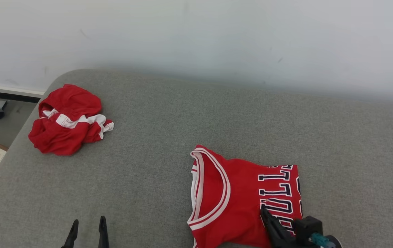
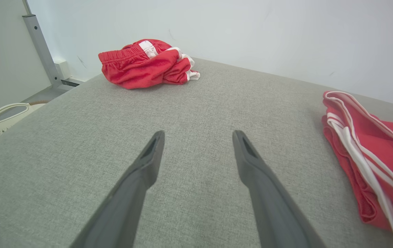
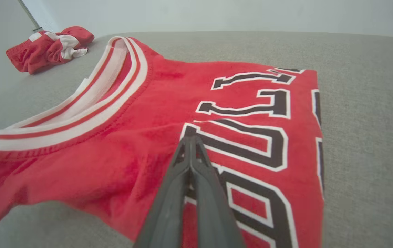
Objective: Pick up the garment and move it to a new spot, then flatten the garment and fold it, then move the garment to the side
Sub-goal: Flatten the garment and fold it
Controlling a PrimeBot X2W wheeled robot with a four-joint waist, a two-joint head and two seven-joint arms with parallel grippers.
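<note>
Right gripper (image 3: 190,139), shut over the folded red lettered jersey (image 1: 237,193) at lower right, should next slide it aside; left gripper (image 1: 89,219) gapes.

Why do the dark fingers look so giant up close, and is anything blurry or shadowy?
Left wrist view: the wide lens stretches the left tool, so it swells toward the bottom edge. Right wrist view: the jersey looks soft at its near left corner, out of focus. Head view: even light, a dim band on the grey surface by the wall.
</note>
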